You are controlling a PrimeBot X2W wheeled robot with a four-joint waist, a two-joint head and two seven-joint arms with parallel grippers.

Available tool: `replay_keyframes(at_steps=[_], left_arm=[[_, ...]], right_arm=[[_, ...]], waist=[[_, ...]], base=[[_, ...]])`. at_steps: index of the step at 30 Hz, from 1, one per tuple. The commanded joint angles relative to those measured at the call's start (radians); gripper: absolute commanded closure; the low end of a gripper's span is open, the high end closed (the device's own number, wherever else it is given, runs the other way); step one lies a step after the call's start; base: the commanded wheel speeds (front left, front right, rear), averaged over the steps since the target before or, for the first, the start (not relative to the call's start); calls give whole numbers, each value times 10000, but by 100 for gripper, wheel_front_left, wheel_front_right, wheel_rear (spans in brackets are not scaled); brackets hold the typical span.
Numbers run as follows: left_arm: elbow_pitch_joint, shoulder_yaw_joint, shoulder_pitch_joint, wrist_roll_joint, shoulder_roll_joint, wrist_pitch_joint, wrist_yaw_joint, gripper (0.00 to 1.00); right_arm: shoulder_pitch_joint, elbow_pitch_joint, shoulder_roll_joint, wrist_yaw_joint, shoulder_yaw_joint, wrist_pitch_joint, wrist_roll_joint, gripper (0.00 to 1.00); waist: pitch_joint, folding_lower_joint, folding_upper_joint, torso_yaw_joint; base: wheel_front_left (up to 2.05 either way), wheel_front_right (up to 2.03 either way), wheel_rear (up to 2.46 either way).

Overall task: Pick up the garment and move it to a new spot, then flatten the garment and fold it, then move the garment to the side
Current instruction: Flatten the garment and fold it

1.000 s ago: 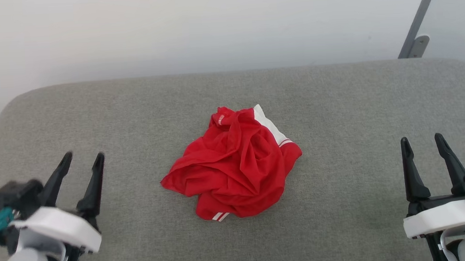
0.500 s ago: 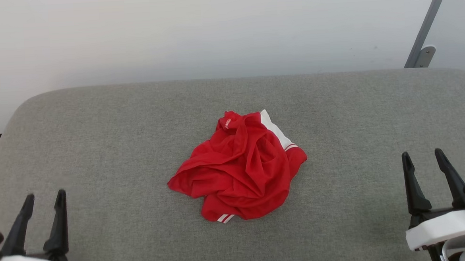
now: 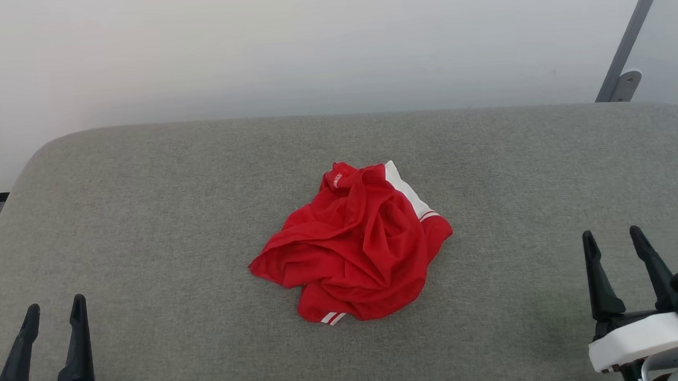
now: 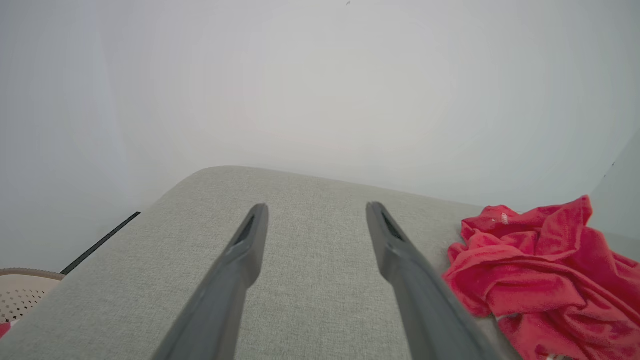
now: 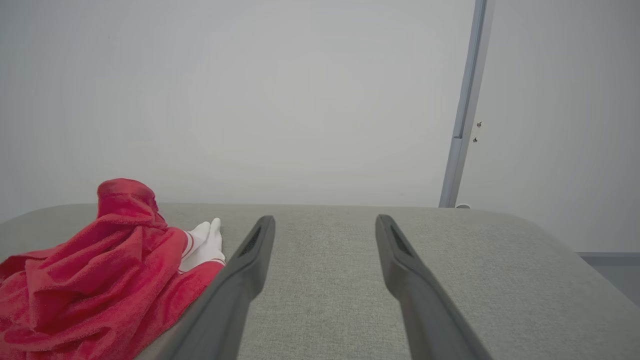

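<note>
Both grippers open, empty: left gripper [image 3: 55, 304] near-left above table [image 3: 142, 195], right gripper [image 3: 611, 233] near-right. Shirt [image 3: 356, 245] crumpled mid-table. Likely light, limp; pinch a raised top fold, not the flat edge.

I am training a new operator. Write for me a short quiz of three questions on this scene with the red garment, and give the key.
1. True or false: the garment lies flat and folded on the grey padded surface.
2. The left gripper and the right gripper are: A) both open and empty; B) both shut on cloth; C) one open, one shut.
3. Which colour is the garment's sleeve end?

Key: 1 false, it is crumpled in a heap; 2 A; 3 white.
</note>
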Motion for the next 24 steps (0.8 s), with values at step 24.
replay_keyframes(at_steps=[24], left_arm=[[-486,-867,-450,269,-704,-55,-64,0]], right_arm=[[-2828,2352,-1401,2,2228,1327,1336,0]], waist=[[937,0,-1,1954]], base=[[0,0,0]])
